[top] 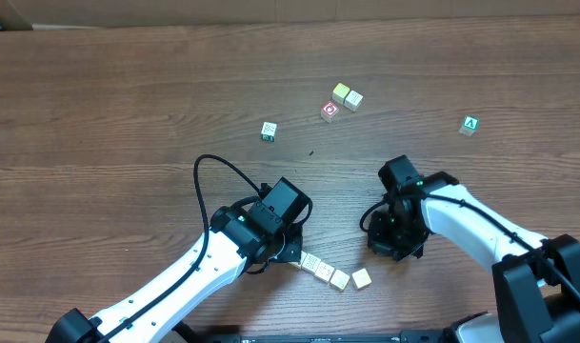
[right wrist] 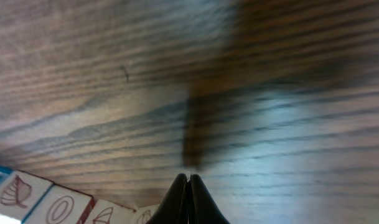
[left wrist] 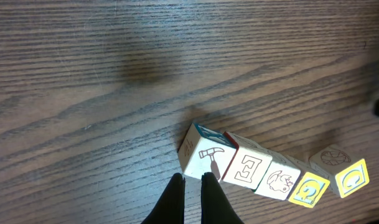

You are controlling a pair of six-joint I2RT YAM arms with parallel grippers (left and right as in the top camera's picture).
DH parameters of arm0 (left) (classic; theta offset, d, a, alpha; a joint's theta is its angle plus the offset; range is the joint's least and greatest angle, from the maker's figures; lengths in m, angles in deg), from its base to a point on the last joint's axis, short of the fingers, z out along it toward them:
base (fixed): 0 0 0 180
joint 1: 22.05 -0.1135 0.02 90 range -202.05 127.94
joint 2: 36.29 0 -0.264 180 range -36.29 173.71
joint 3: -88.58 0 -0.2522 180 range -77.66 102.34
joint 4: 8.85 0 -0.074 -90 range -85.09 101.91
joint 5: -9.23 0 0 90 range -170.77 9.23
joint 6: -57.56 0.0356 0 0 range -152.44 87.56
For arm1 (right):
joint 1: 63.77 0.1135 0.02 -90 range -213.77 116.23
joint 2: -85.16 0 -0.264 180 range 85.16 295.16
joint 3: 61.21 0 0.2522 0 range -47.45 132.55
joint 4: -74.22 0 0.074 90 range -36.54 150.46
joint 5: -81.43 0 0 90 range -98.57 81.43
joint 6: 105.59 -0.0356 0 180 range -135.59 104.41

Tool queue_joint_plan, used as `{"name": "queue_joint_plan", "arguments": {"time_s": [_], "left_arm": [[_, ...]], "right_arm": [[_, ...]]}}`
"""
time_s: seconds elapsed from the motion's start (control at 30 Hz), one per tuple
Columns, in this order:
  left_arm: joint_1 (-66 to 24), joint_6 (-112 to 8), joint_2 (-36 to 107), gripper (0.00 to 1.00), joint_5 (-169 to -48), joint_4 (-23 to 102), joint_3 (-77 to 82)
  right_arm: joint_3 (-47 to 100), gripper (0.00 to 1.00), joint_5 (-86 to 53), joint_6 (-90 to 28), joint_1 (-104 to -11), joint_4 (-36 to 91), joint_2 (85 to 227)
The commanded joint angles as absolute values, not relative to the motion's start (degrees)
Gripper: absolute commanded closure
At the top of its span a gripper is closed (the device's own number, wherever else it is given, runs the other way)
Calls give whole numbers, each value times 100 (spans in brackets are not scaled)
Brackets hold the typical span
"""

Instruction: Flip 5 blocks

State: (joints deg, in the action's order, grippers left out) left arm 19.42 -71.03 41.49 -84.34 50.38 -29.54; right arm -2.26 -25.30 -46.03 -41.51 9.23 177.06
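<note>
Left fingers (left wrist: 205, 186) are drawn almost together with nothing between them. Their tips hover above the lower edge of the hammer-printed block (left wrist: 205, 158), at the bottom centre of the left wrist view. That block is the left end of the blocks (left wrist: 273, 180), which lie in a slanting row on the table (left wrist: 83, 74) toward the lower right of that view. Beside the hammer face comes one printed with an E (left wrist: 246, 168). After it sit one with a small animal drawing, then two yellow-faced ones, the last one showing a paler side. From overhead the same row (top: 328, 272) sits at the lower centre of the frame, just right of the left arm's wrist and between the two arms. Right fingers (right wrist: 188, 190) are fully closed and hold nothing, pointing at bare wood; overhead they sit right of the row and apart from it. Toward the upper centre of the overhead frame two pale cubes (top: 347, 95) touch each other, and the red-marked cube (top: 330, 111) is just below and left of them. A green-marked cube (top: 269, 131) lies farther left, and the green "A" cube (top: 470, 125) lies well apart at the right.
</note>
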Motion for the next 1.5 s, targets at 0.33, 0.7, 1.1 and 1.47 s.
{"name": "queue_joint_plan", "arguments": {"time_s": [0.33, 0.7, 1.1, 1.47], "left_arm": [[1911, -6970, 4116, 96, -8421, 5058, -2825], [1920, -6970, 4121, 96, -8419, 5075, -2825], [1922, -6970, 4121, 96, -8421, 5080, -2825], [1922, -6970, 4121, 96, -8443, 5078, -2825]], "right_arm": [[-434, 96, -2972, -4400, -3830, 1520, 17669], [-434, 96, -3138, -4266, -3381, 1396, 17671], [-434, 96, -2878, -4717, -3307, 1317, 17669], [-434, 96, -2882, -4732, -3307, 1057, 17669]]}}
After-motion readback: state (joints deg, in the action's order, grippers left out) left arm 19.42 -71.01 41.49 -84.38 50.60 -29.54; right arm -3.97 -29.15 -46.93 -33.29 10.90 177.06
